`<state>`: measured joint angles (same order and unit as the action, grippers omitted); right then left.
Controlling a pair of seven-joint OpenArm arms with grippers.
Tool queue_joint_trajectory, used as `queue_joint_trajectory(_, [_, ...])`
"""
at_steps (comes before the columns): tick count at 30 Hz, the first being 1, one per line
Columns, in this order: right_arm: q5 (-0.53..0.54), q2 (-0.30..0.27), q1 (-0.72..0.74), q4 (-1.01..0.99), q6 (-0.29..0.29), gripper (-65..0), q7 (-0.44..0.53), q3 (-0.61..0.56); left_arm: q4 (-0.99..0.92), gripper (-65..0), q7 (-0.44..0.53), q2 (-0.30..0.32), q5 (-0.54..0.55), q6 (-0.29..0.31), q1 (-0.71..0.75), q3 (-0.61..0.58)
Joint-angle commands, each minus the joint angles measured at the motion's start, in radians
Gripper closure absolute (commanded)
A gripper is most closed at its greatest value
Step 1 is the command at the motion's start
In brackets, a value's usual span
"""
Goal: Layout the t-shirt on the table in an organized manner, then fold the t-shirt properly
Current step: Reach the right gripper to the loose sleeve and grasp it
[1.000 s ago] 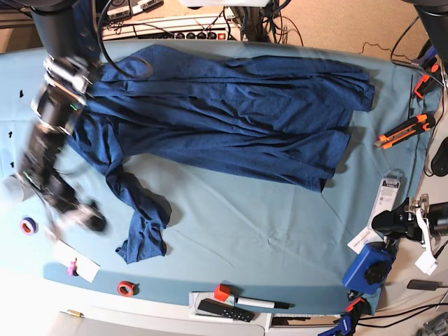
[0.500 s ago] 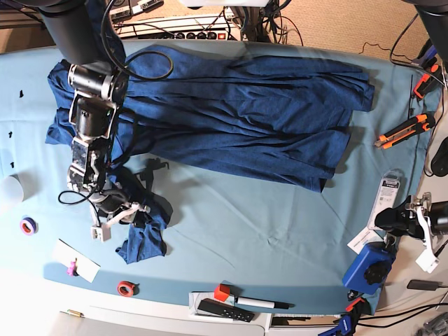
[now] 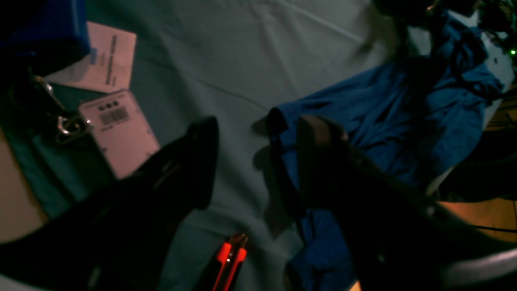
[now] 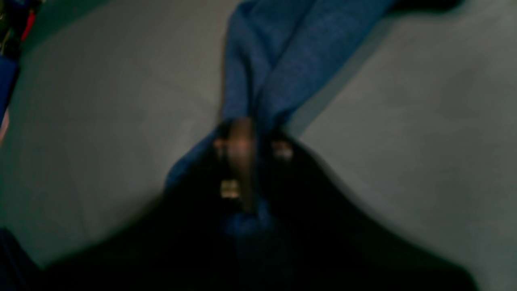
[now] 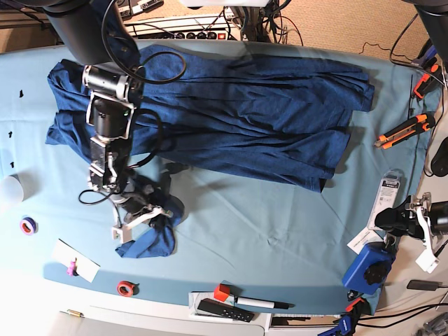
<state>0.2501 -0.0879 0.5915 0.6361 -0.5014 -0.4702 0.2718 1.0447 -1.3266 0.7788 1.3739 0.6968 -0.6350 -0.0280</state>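
Observation:
The navy t-shirt (image 5: pixel 238 112) lies wrinkled across the far half of the teal table (image 5: pixel 266 231). A twisted strip of it trails toward the front left and ends in a bunched lump (image 5: pixel 147 241). My right gripper (image 5: pixel 143 215) is down on that strip. The blurred right wrist view shows the right gripper (image 4: pixel 242 139) shut on a fold of the t-shirt (image 4: pixel 282 48). At the table's right edge my left gripper (image 5: pixel 409 220) stands open and holds nothing. In the left wrist view the left gripper (image 3: pixel 258 161) hovers beside a t-shirt corner (image 3: pixel 363 121).
An orange utility knife (image 5: pixel 404 130), a barcode card (image 5: pixel 387 192) and a blue tool (image 5: pixel 367 269) lie along the right edge. Tape rolls (image 5: pixel 28 225) (image 5: pixel 126 288) and a paper note (image 5: pixel 77 260) sit along the front left, a marker at the front middle. Cables run behind the table.
My right arm swung in from the table's left edge onto the trailing strip and its jaws closed on the fabric. The shirt's left end now lies uncovered. The left arm stayed put.

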Motion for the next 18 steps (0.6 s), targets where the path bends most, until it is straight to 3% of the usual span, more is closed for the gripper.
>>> queue_joint_trajectory(1, [-0.005, -0.008, 0.029, 0.012, -0.006, 0.0, -0.005, -0.003, 0.012, -31.7, 0.019, 0.022, 0.024, 0.001, -0.032, 0.007])
queue_joint_trajectory(6, [-0.015, -0.020, 0.040, 0.079, -0.013, 0.0, -0.026, 0.006, 0.012, -31.5, 0.020, 0.022, 0.024, 0.001, -0.032, 0.007])
queue_joint_trajectory(12, [-0.006, -0.028, 0.014, 0.396, -0.075, 0.0, -0.234, 0.018, 0.012, -31.5, 0.020, 0.022, 0.024, 0.001, -0.032, 0.007])
queue_joint_trajectory(18, [0.051, -0.028, -0.109, 0.816, -0.079, 0.0, -0.443, 0.017, 0.012, -31.5, 0.020, 0.022, 0.025, 0.001, -0.032, 0.007])
